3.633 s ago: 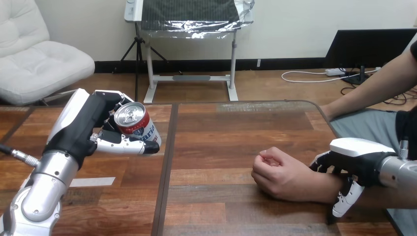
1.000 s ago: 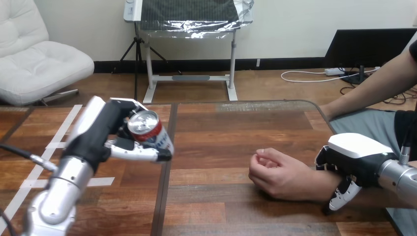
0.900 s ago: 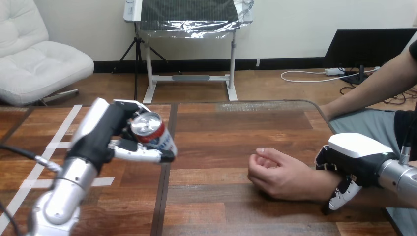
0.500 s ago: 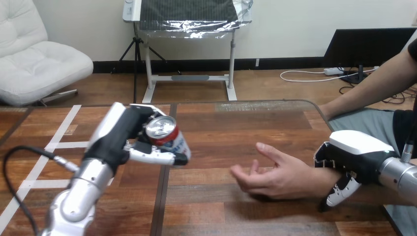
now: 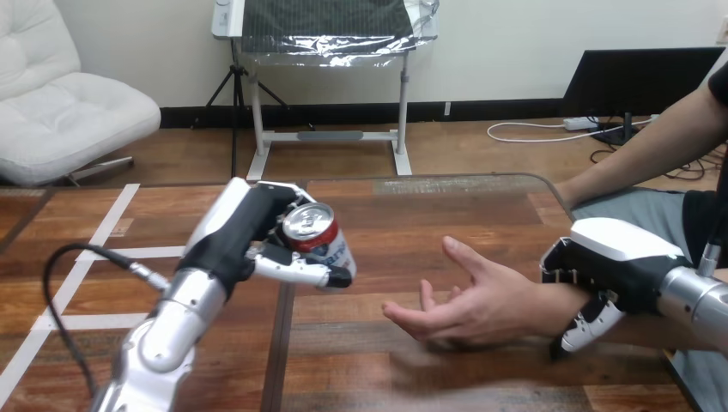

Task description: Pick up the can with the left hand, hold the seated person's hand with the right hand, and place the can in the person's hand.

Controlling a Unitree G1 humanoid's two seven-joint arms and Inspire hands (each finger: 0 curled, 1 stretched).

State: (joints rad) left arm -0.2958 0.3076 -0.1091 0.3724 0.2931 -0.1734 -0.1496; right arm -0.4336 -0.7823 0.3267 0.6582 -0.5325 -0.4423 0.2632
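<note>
Left of centre, the left hand [image 5: 249, 233] is gripping the can [image 5: 318, 237] in curled fingers above the bench [image 5: 412, 225], short of the person's hand [image 5: 468, 300], which is lying open. The right hand [image 5: 614, 262] is clasping the wrist [image 5: 539, 302] with curled fingers. Releasing early risks the can dropping.

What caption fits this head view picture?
Robot's left hand holds the can near the person's open hand; right hand wraps the wrist.

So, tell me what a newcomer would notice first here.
The left hand holds a red-and-white can in the air above the table, left of centre. To its right the person's hand is spread open, thumb up, and the right hand is curled over the person's wrist.
</note>
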